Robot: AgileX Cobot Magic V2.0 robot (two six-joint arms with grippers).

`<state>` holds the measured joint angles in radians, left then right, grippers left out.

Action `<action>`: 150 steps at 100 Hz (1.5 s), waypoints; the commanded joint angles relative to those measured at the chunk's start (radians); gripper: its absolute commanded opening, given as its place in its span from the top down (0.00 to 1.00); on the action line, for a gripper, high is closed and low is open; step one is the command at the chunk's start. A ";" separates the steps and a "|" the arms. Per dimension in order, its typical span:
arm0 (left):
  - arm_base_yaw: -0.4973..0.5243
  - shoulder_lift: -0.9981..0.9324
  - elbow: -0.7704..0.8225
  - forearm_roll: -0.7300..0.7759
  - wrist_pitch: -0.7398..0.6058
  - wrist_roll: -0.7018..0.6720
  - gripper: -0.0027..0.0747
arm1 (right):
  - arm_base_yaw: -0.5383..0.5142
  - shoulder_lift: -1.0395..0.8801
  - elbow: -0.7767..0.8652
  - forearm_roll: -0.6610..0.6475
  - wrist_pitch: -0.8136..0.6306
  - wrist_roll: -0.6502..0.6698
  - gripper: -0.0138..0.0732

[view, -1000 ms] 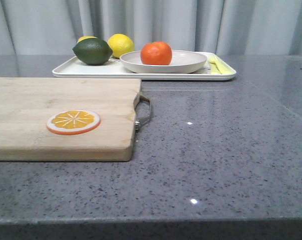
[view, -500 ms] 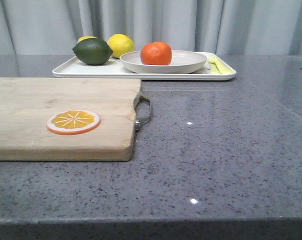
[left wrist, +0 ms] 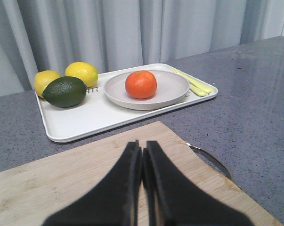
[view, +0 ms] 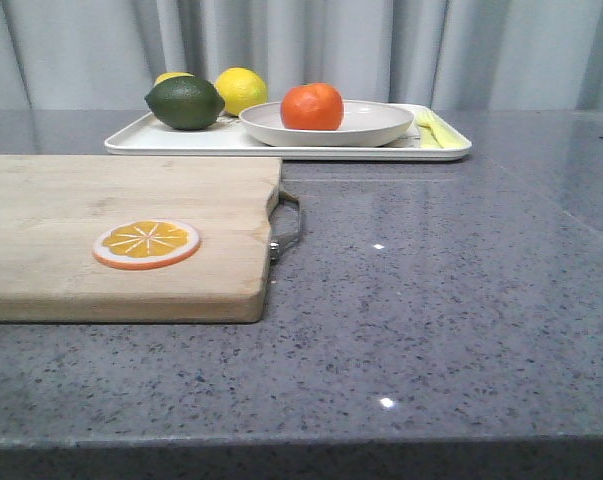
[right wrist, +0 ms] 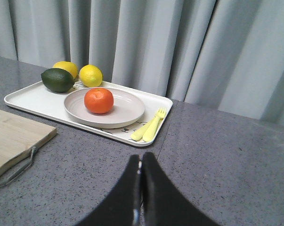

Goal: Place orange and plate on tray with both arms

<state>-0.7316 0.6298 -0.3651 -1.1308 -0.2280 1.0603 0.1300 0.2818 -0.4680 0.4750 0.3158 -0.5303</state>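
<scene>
The job looks done. The orange (view: 312,106) sits in the middle of the plate (view: 371,124), and the plate sits on the white tray (view: 161,141) at the far side of the grey table (view: 431,300). Nothing seems left to carry. It looks like the arms only need to stay back.

On the tray, next to the plate, there are two yellow lemons (view: 241,90) and a dark green lime (view: 185,102). A little yellow-green fork (right wrist: 151,125) lies on the other end of the tray, just beside the plate.

The left claw (left wrist: 142,162) has its two black fingers pressed together. It holds nothing. It hangs over the wooden cutting board (view: 101,230), and the orange and plate are well away in front of it, past the far edge of the board.

The right claw (right wrist: 140,172) is pressed together too, and it is empty. It hangs over the bare grey table. The tray lies ahead of it, and the plate with the orange is not touching it at all.

An orange slice (view: 146,243) lies flat on the board. No claw shows in the front view.
</scene>
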 commanded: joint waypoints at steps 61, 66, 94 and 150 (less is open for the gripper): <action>-0.007 -0.004 -0.017 0.181 -0.086 -0.087 0.99 | -0.006 0.009 -0.023 0.009 -0.067 -0.007 0.92; -0.007 -0.004 -0.003 0.312 -0.121 -0.191 0.99 | -0.006 0.009 -0.023 0.009 -0.067 -0.007 0.92; 0.124 -0.004 0.145 0.800 -0.222 -0.740 0.99 | -0.006 0.009 -0.023 0.009 -0.067 -0.007 0.92; 0.346 -0.159 0.156 1.046 0.000 -0.880 0.99 | -0.006 0.009 -0.023 0.009 -0.067 -0.007 0.92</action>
<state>-0.4180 0.5064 -0.1820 -0.0913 -0.1947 0.1907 0.1300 0.2818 -0.4680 0.4750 0.3158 -0.5303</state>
